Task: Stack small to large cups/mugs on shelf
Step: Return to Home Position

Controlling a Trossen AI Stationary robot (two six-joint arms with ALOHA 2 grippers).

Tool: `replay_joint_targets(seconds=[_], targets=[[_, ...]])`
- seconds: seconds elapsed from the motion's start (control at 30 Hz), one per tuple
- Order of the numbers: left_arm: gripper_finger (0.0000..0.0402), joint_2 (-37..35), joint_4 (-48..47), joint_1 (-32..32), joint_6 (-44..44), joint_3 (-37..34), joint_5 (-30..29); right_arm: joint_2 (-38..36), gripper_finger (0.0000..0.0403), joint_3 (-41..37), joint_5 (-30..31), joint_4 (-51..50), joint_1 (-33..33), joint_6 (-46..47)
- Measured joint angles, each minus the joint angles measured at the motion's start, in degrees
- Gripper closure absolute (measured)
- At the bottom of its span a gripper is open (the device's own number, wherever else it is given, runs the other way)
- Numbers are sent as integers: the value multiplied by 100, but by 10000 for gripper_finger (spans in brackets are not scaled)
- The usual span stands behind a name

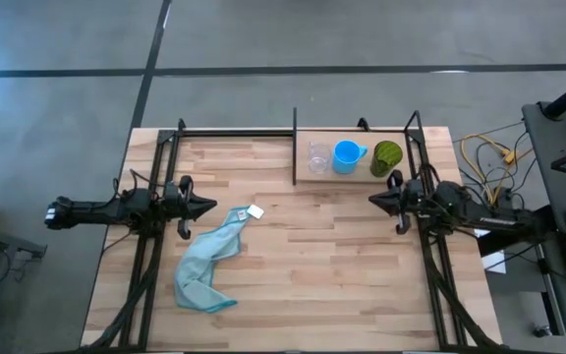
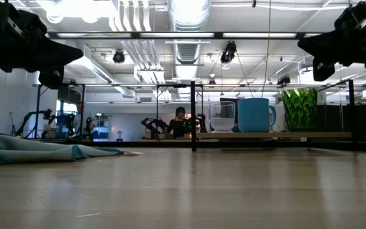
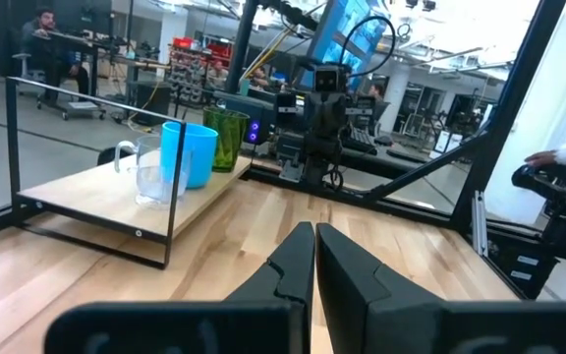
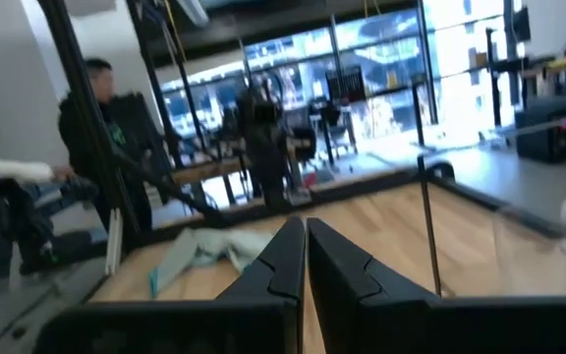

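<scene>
Three vessels stand side by side on the pale wooden shelf [image 1: 357,173] at the table's far right: a small clear cup [image 1: 319,157], a bright blue mug [image 1: 348,155] with a handle, and an olive-green cup [image 1: 387,157]. They also show in the low view, clear cup [image 2: 221,118], blue mug [image 2: 255,114], green cup [image 2: 300,109], and in the left wrist view [image 3: 187,152]. My left gripper [image 1: 212,206] is shut and empty above the table's left side. My right gripper [image 1: 372,201] is shut and empty, just near of the shelf.
A light blue cloth [image 1: 209,261] with a white tag lies crumpled on the table left of centre. Thin black rods [image 1: 295,146] frame the shelf. Bare planked tabletop [image 1: 342,265] lies between the arms. People show in the room beyond the table.
</scene>
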Motion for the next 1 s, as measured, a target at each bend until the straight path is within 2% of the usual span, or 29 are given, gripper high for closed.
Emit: replay_joint_targets(seconds=[1.0], targets=[[401,138,-2,-4,-2,-2,-4,-17,394,2,-2,156,0,0]])
